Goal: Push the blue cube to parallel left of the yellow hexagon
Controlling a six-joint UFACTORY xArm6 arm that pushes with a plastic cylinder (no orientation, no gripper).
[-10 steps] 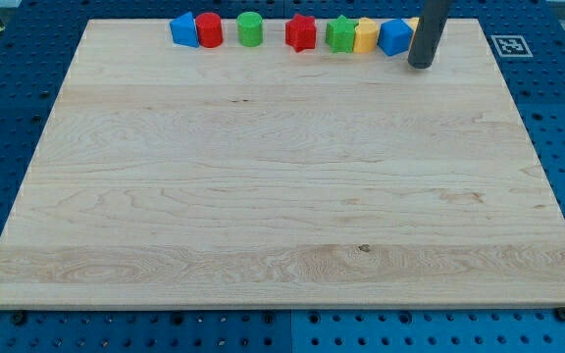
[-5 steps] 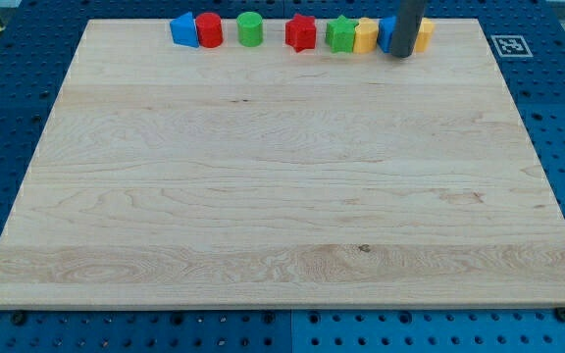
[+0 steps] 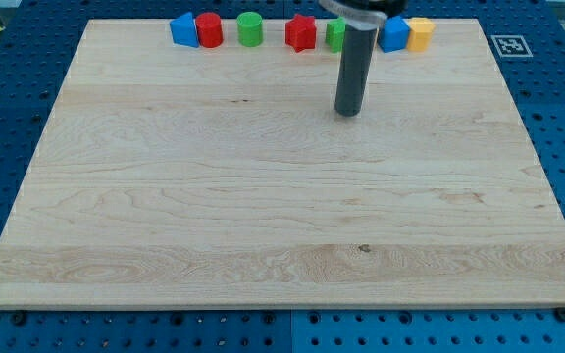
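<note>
Pale, smooth wooden board (image 3: 263, 196); dark matt rod (image 3: 354, 69).

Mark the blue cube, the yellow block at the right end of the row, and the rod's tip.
blue cube (image 3: 393, 34): camera view, on its front face.
yellow block (image 3: 420, 35): camera view, on its front side; shape not clear.
my tip (image 3: 347, 113): camera view, the rod's very end, below the row of blocks.

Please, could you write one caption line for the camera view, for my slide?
Rod tip on the wooden board, below a top-edge row including blue cube and yellow block.

Blocks (image 3: 249, 29) along top edge, open board (image 3: 263, 216) below
</note>
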